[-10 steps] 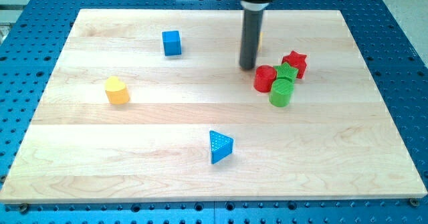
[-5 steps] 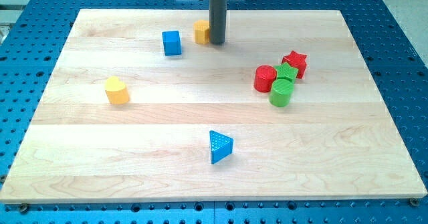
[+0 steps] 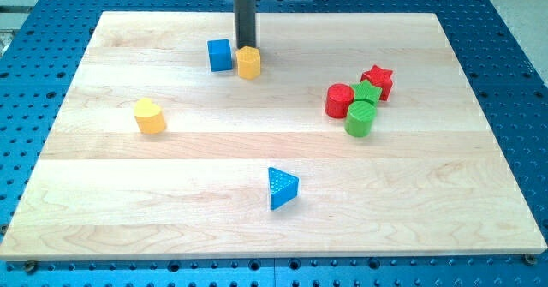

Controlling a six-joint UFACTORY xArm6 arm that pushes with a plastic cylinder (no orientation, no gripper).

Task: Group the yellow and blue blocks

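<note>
Yellow blocks: two on show, a yellow hexagonal prism (image 3: 248,62) up near the view's top and a yellow heart-like block (image 3: 150,116) out on the view's left, well apart from each other.
Blue blocks: two as well, a blue cube (image 3: 220,55) just left of the yellow hexagonal prism, close but whether they touch I cannot tell, and a blue triangle (image 3: 282,188) alone near the view's bottom.
Red blocks: two, a red cylinder (image 3: 339,100) and a red star (image 3: 377,81), bunched on the view's right.
Green blocks: two, a green cylinder (image 3: 360,118) and a green star-like block (image 3: 368,93), packed into that same cluster.
My tip: my tip (image 3: 246,45) sits right behind the yellow hexagonal prism, just beside the blue cube.
Fingers: none to report, a bare dark rod only.
Tabletop: pale wooden tabletop (image 3: 411,193), planked.
Surroundings: blue perforated base (image 3: 514,81) all round the tabletop.
</note>
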